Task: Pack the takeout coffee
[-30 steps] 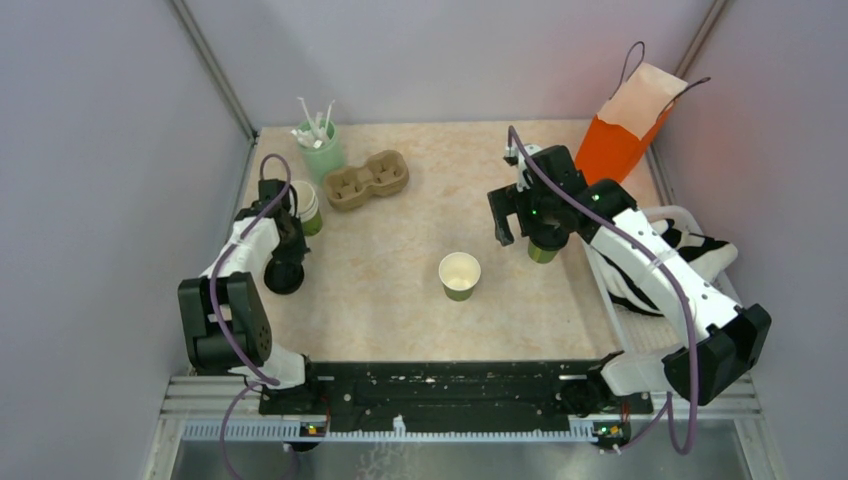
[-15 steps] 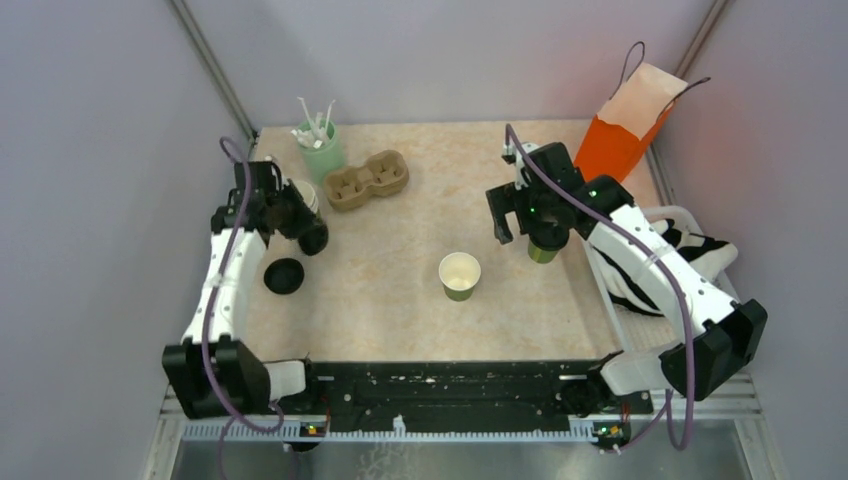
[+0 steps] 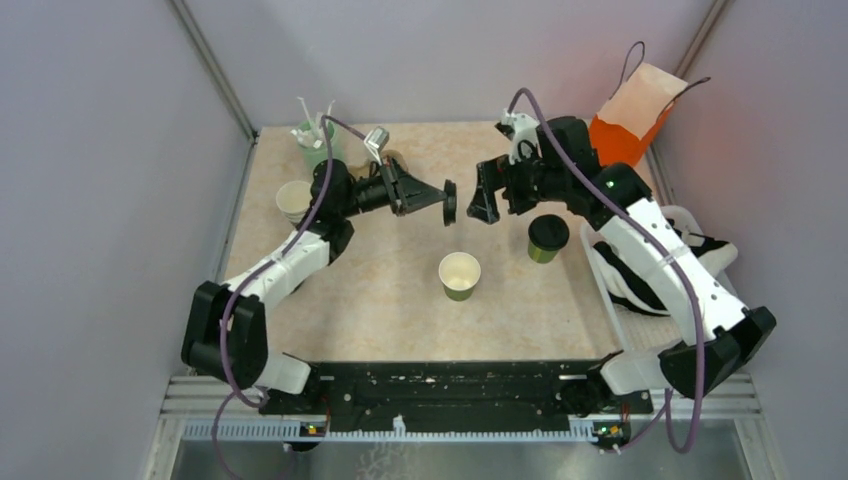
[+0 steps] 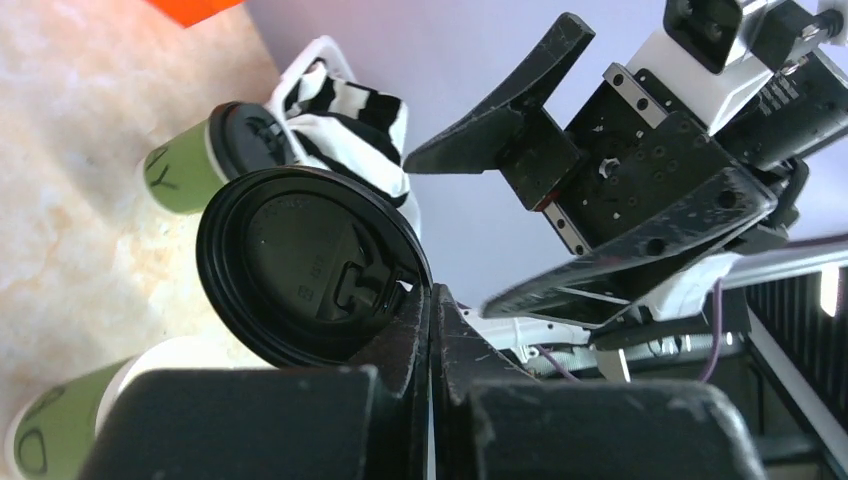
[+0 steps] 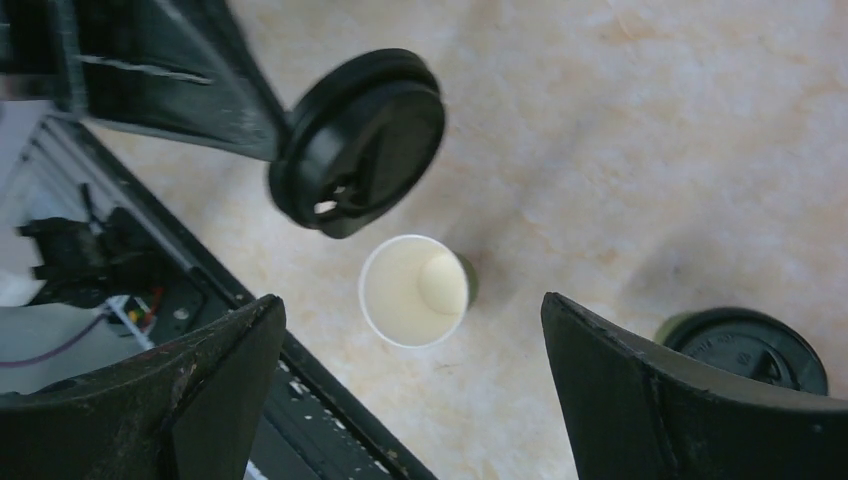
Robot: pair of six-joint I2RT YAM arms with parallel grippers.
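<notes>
Beige tabletop (image 3: 400, 300) holds your olive-green paper cup with black plastic lid (image 3: 547, 238): light, crushable, so grip its wall gently. Right gripper (image 3: 476, 200) spread; left gripper (image 3: 436, 199) pinching a loose black lid (image 4: 300, 265).

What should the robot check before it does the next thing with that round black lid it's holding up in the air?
1. The round black plastic lid is pinched at its rim in the shut left jaws: ok.
2. The right jaws are wide open and empty, facing the lid: ok.
3. There is a gap between the lid and the right jaws, with no touching: ok.
4. The lidless green-and-cream paper cup stands upright: ok.
5. The olive-green and cream paper cup with a black lid stands upright, lid on: ok.
6. The orange paper bag is open at the top: cannot tell.
</notes>
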